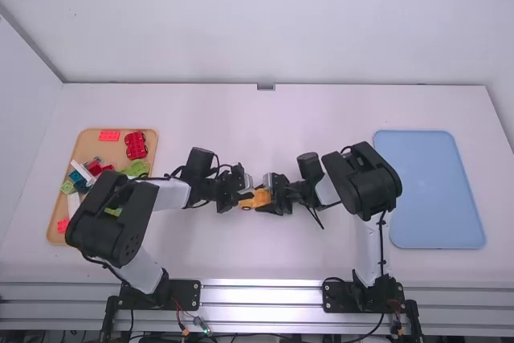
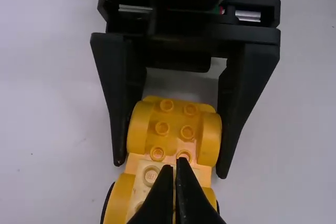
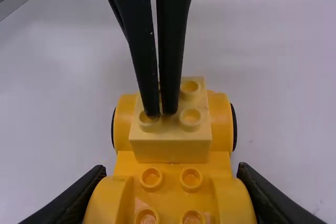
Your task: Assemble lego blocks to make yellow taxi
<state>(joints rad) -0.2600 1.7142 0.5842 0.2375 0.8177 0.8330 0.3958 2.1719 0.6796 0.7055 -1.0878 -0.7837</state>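
Midway between the two arm bases, on the white counter (image 1: pixel 257 259), stands the yellow car base (image 1: pixel 254 201), the right gripper (image 1: pixel 270 198) with its fingers clamped on the base's two rounded sides, while the left gripper (image 1: pixel 246 193) has its fingers together, tips at the studs of the pale yellow block (image 3: pixel 170 150) seated on top between the wheels. Out to the left lies a wooden tray (image 1: pixel 86 149) of mixed blocks, a red wheeled piece (image 1: pixel 136 145) and a flat red brick (image 1: pixel 109 136) toward its far end; well apart, on the right, lies a blue tray (image 1: pixel 434 190).
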